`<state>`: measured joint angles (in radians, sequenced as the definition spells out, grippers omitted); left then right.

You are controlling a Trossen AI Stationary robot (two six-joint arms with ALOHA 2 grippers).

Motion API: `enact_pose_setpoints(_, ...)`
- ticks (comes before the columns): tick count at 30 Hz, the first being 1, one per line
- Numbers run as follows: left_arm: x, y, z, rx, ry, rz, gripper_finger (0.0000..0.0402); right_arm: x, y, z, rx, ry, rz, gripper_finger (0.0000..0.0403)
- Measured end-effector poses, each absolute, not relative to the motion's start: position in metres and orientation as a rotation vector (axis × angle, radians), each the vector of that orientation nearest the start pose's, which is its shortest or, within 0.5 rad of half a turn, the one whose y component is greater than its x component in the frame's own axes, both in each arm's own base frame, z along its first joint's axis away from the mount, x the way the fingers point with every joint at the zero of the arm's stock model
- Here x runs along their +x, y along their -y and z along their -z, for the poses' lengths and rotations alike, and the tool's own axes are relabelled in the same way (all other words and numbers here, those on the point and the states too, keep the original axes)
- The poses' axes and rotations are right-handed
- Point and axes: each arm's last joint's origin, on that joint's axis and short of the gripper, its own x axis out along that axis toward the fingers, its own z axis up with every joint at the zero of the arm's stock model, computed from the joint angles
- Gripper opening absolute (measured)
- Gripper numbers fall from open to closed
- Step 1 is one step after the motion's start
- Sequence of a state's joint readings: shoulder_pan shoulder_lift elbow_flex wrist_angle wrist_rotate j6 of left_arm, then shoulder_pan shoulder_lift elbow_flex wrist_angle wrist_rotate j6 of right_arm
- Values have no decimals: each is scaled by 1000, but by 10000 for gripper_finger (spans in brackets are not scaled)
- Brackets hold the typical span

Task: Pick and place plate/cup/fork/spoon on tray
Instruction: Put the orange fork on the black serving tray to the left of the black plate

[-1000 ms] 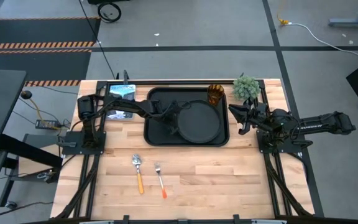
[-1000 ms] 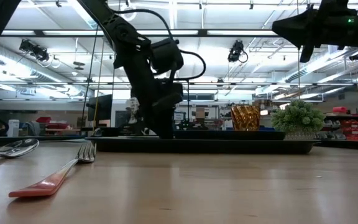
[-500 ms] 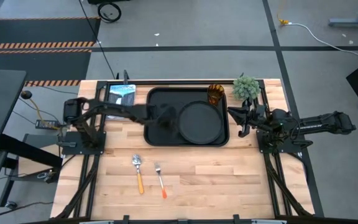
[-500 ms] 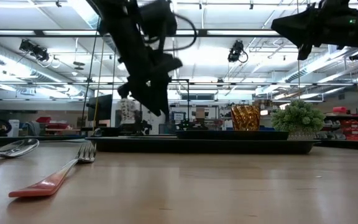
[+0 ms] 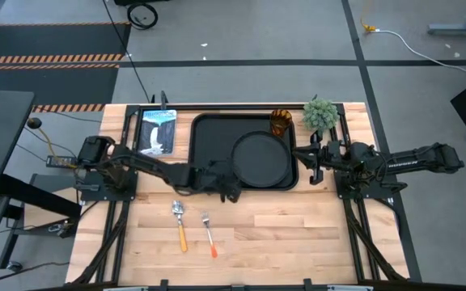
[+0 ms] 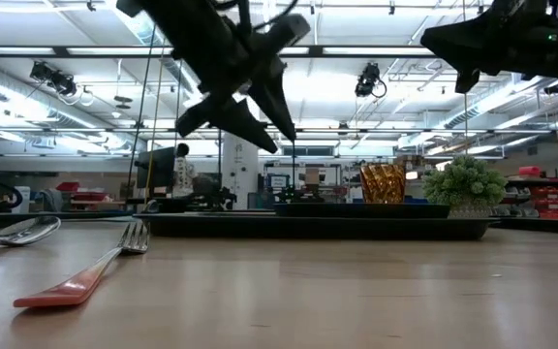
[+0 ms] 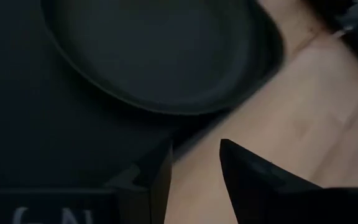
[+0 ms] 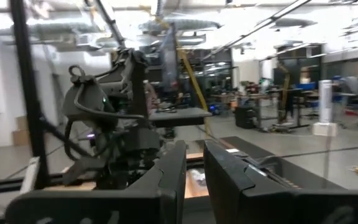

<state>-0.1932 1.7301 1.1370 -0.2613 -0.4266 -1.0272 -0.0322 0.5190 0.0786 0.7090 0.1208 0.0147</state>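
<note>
Hovering empty and slightly parted near the tray's (image 5: 203, 153) front edge, the left pincer (image 5: 230, 192) could nudge the fork (image 5: 209, 234) against the spoon (image 5: 180, 224) if it descends off-centre. Plate (image 5: 260, 158) and cup (image 5: 280, 123) sit trayed.

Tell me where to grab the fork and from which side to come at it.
Probably the fork is best taken mid-handle, from straight above. It lies flat on the table, tines toward the tray, and the thin orange-red handle has clear wood on both sides; the spoon lies apart.

plate (image 5: 260, 158) and cup (image 5: 280, 123) on tray (image 5: 209, 137); spoon (image 5: 180, 222) left of fork (image 5: 209, 231).
</note>
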Motion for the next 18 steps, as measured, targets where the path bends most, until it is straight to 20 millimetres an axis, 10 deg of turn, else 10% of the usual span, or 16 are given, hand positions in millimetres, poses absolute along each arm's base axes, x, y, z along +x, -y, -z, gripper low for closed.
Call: enact_pose_setpoints(18, 327, 167, -212, -1239, -509, -607, 122, 132, 1, -208, -2, 250, -68, 64)
